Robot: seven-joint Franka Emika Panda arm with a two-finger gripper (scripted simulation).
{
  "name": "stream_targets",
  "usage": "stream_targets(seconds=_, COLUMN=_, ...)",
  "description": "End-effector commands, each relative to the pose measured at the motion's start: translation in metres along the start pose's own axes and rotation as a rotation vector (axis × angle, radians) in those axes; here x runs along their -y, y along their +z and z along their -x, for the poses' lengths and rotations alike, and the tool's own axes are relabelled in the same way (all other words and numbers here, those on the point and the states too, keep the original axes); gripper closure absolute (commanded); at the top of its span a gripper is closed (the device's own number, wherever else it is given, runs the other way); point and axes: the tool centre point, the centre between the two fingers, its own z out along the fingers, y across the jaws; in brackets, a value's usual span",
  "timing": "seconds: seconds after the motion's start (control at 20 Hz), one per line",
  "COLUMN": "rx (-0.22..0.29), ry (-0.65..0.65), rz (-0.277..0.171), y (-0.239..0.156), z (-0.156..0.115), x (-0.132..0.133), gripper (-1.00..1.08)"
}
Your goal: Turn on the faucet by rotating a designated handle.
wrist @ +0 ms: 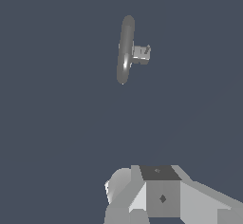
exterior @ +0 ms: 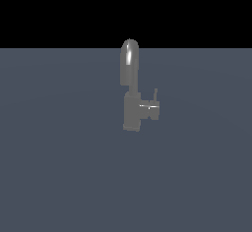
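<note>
Open floor [exterior: 59,177] lay all around the faucet [exterior: 130,86]. Between the pincer [wrist: 142,216] and the handle [exterior: 155,97] nothing stood; only the arched spout [wrist: 125,47] rose beside it.

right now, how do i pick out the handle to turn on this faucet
Find the grey faucet standing alone on the flat blue-grey surface. On the exterior view's right, a stubby cylinder juts from its body. The handle is the thin rod rising from it, far slimmer than the arched spout.

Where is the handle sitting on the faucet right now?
In the exterior view the handle is a thin rod standing upright on a short stub on the faucet body's right side, below the arched spout; the gripper isn't visible there.
</note>
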Motion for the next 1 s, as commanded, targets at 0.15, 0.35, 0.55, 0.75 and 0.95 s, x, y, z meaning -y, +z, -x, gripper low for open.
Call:
stream_targets(seconds=0.15, rx=0.036, ry=0.040, rz=-0.038, y=0.003, z=-0.015, x=-0.001, gripper=1.08)
stream_targets(seconds=0.35, rx=0.075, ry=0.085, rz=-0.080, y=0.007, z=-0.033, x=-0.002, gripper=1.08)
stream_targets(seconds=0.55, rx=0.126, ry=0.142, rz=-0.134, y=0.013, z=-0.054, x=-0.005, gripper=1.08)
stream_targets(seconds=0.75, rx=0.181, ry=0.205, rz=-0.193, y=0.021, z=-0.077, x=-0.009, gripper=1.08)
stream_targets(seconds=0.95, rx=0.237, ry=0.269, rz=-0.254, y=0.031, z=-0.100, x=-0.014, gripper=1.08)
